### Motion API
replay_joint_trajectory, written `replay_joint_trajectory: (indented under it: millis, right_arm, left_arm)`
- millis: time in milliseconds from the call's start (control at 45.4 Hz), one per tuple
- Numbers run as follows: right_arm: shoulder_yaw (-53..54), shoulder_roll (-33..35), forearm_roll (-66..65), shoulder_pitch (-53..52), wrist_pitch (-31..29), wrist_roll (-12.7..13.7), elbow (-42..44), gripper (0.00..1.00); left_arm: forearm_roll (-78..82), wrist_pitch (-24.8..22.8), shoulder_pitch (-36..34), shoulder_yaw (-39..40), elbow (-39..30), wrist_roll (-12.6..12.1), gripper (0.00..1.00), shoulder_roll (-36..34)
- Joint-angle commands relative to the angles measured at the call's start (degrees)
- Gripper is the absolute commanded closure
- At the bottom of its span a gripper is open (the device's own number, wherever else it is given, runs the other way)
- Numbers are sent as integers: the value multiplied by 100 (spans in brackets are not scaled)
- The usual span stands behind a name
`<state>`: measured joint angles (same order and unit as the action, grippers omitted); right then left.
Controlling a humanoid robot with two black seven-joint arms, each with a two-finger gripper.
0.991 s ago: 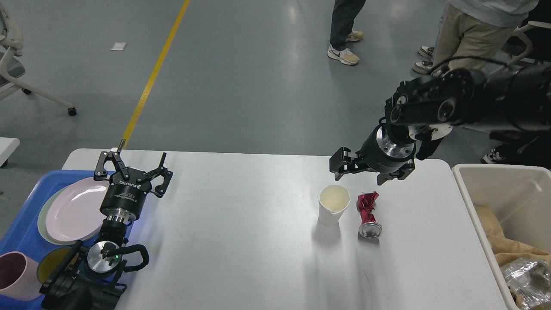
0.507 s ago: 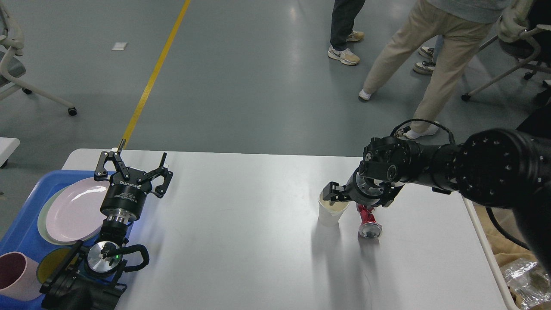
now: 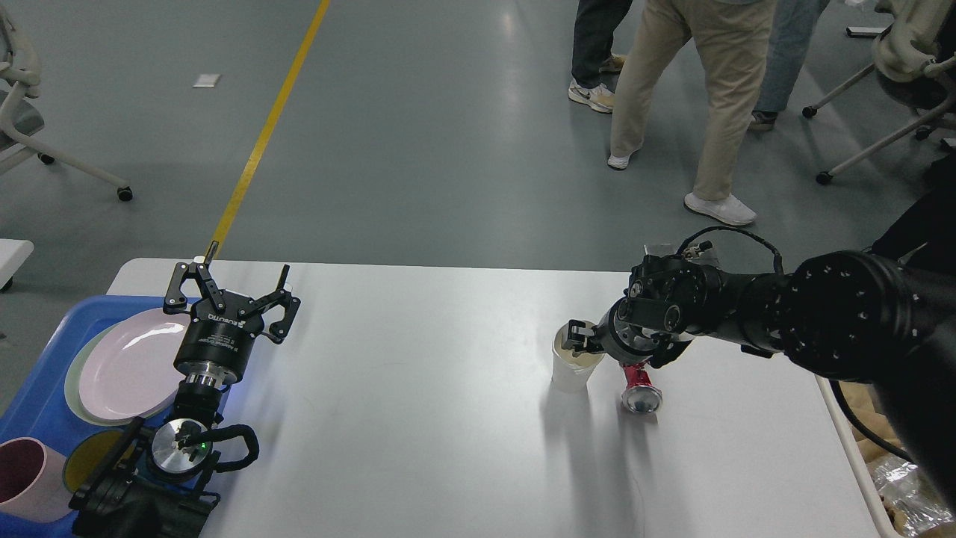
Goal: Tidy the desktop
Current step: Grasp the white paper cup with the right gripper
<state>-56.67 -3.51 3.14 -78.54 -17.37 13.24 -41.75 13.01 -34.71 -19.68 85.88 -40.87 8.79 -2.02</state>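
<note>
The white desktop fills the lower part of the head view. A white paper cup stands upright right of centre, with a crushed red can lying just to its right. My right gripper is down at the cup's rim, dark and seen nearly end-on, with one finger over the rim. I cannot tell whether it grips the cup. My left gripper is open and empty, raised over the table's left side beside the blue tray.
The blue tray holds a pink plate, a pink cup and a yellow dish. A beige bin's rim shows at the right, mostly behind my right arm, with crumpled foil inside. People and chairs stand beyond the far edge.
My right arm has dropped from above the table down to the paper cup, and its gripper now sits at the cup's rim. The left arm has not moved. People behind have walked.
</note>
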Motion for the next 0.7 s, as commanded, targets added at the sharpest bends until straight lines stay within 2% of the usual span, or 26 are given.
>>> replay_joint_trajectory:
  millis: [0, 132, 374, 440, 683]
  right_arm:
    - [59, 34, 11, 75, 59, 74, -8, 72]
    - [59, 52, 20, 119, 138, 127, -8, 92]
    - [59, 61, 11, 75, 191, 153, -70, 94]
    - [68, 61, 11, 67, 156, 162, -87, 100]
    - [314, 245, 20, 75, 32, 170, -114, 100]
  left_arm:
    - [0, -1, 0, -1, 0, 8, 3, 0]
    - [0, -1, 0, -1, 0, 0, 3, 0]
    - [0, -1, 0, -1, 0, 0, 3, 0]
    - [0, -1, 0, 8, 0, 0, 3, 0]
    - [0, -1, 0, -1, 0, 0, 3, 0]
